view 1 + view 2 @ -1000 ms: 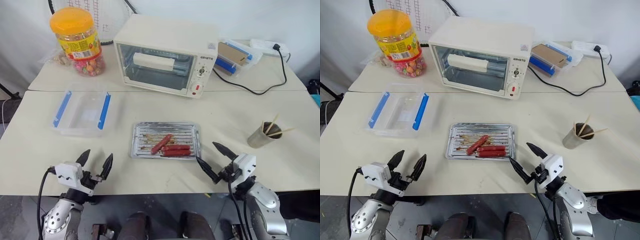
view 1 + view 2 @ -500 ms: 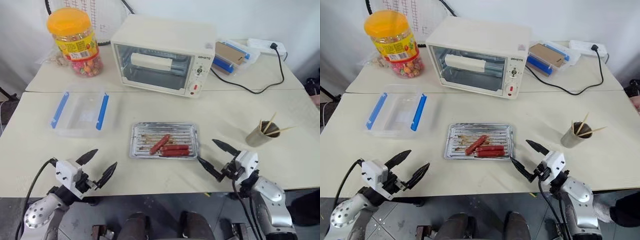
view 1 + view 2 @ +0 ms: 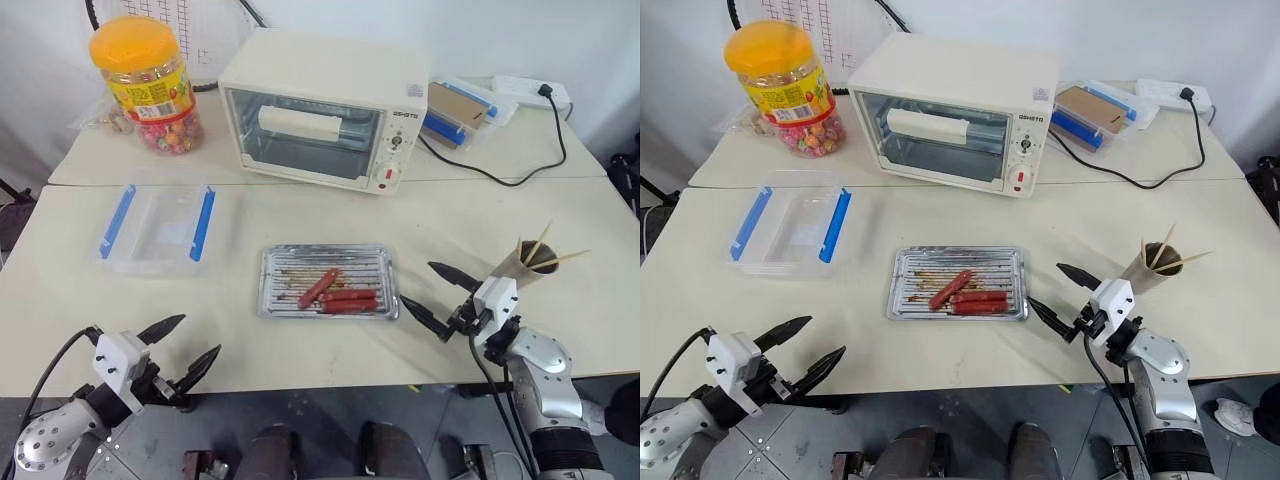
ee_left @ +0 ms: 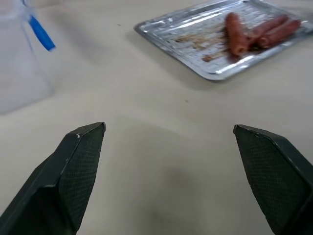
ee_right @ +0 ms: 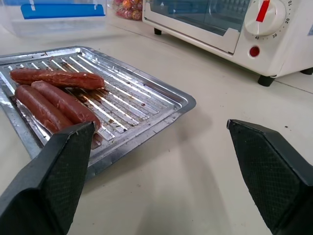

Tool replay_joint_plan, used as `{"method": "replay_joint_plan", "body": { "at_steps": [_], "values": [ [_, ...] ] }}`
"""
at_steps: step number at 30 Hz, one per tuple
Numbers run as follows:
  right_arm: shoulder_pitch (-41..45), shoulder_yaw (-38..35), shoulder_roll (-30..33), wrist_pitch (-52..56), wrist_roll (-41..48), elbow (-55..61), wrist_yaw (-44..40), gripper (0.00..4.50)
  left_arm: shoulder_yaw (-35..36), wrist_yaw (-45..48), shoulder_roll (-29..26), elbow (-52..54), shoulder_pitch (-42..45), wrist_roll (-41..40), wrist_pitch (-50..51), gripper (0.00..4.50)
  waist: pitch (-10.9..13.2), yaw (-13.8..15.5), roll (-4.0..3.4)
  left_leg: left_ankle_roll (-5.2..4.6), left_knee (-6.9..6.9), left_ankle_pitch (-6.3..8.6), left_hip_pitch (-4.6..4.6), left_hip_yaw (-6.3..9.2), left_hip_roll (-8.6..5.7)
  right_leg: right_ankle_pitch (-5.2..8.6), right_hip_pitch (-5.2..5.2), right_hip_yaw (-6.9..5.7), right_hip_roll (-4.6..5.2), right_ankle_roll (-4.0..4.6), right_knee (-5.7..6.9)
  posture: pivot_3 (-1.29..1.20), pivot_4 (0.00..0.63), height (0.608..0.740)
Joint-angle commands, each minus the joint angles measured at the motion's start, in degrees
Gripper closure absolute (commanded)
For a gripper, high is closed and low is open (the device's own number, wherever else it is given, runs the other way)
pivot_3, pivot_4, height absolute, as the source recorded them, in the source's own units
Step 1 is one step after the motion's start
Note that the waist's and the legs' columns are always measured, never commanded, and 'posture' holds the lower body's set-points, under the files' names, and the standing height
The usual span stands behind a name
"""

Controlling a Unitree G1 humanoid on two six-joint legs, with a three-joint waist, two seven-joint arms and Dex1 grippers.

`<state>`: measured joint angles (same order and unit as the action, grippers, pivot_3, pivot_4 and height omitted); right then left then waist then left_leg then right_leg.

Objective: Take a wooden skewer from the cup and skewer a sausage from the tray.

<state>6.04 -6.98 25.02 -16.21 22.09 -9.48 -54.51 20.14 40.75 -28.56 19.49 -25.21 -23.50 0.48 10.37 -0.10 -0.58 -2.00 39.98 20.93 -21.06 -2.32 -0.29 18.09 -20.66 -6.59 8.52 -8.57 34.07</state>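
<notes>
Centrally on the cream table [image 3: 300,215] lies the tray [image 3: 330,258], a ribbed silver pan with brown grease marks, holding three sausages [image 3: 340,294] toward its near right part: one angled, two lying side by side. Just right of the tray's near corner hovers the right gripper [image 3: 437,294], its two black fingers spread wide and holding nothing. Beside it, near the table's right edge, stands the cup [image 3: 529,263], grey-tan, with several wooden skewers [image 3: 543,248] sticking up and fanning out of it. Low at the table's near left edge is the left gripper [image 3: 183,346], fingers likewise spread apart and empty.

Behind the tray sits a white toaster oven [image 3: 320,110] with a glass door, a dial and a white knob with a red mark; a small dark brand word sits above the dial, too small to read. Left of the tray is a clear plastic box with blue clips [image 3: 160,225], and beyond it an orange-lidded candy jar [image 3: 148,85] with a yellow-and-red label whose lettering cannot be made out.
</notes>
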Motion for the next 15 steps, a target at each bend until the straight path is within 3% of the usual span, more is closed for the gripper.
{"method": "replay_joint_plan", "body": {
  "at_steps": [1, 15],
  "values": [
    [0.20, -0.68, 0.82, -0.50, 0.81, 0.84, -0.94, 0.00, -0.61, 0.18, 0.37, 1.42, -0.27, 0.97, -1.98, 0.04, 0.00, 0.00, 0.00, 0.00, 0.00, 0.00, 0.00, 0.00, 0.00, 0.00, 0.00, 0.00, 0.00, 0.00, 0.00, 0.00, 0.150, 0.740],
    [-1.23, -0.66, 1.18, 2.62, 1.66, 4.25, -2.30, 0.00, -0.57, 0.36, 0.03, 2.64, 1.04, -0.07, -0.95, 0.04, 0.00, 0.05, 0.00, 0.00, 0.00, 0.00, 0.00, 0.00, 0.00, 0.00, 0.00, 0.00, 0.00, 0.00, 0.00, 0.00, 0.150, 0.740]
  ]
}}
